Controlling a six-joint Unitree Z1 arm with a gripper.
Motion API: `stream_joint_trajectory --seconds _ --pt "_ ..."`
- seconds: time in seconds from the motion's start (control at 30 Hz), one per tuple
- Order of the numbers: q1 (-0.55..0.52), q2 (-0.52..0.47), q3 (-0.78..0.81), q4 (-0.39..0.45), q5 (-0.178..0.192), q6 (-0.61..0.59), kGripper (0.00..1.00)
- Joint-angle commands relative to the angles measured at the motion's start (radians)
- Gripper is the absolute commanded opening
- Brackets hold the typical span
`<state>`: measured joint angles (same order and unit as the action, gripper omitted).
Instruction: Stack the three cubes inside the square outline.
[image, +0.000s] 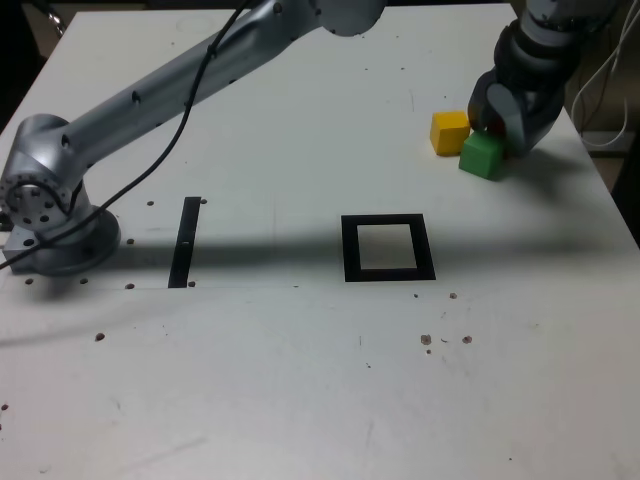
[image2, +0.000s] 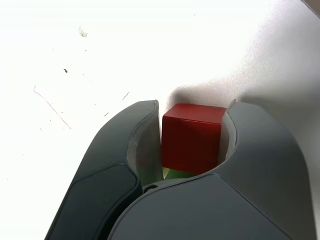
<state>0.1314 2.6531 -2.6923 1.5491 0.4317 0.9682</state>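
1. Wrist view: the gripper (image2: 192, 137) has its two dark grey jaws pressed against both sides of the red cube (image2: 191, 142), with a sliver of green showing under the cube.
2. Exterior view, nearest: the white table (image: 300, 400), then the square outline (image: 388, 247) with its white centre bare, and the straight black strip (image: 185, 241) to its left.
3. Farther back, at the exterior view's right, the green cube (image: 482, 156) and yellow cube (image: 449, 131) sit just beside each other.
4. The gripper (image: 497, 127) is down right beside them, well apart from the outline.

matte red cube (image2: 192, 142), seemingly plastic block (image2: 192, 150)
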Motion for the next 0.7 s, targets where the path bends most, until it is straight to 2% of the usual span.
stream_joint_trajectory --seconds 0.0,0.3,0.5,0.67 --pt "0.000 -0.028 -0.018 0.014 0.000 -0.005 0.25" --pt "-0.031 -0.154 -0.031 0.075 -0.003 -0.020 0.25" --pt "-0.087 -0.302 0.146 0.088 -0.008 -0.099 0.25" --pt "-0.151 -0.409 0.339 0.089 -0.011 -0.233 0.25"
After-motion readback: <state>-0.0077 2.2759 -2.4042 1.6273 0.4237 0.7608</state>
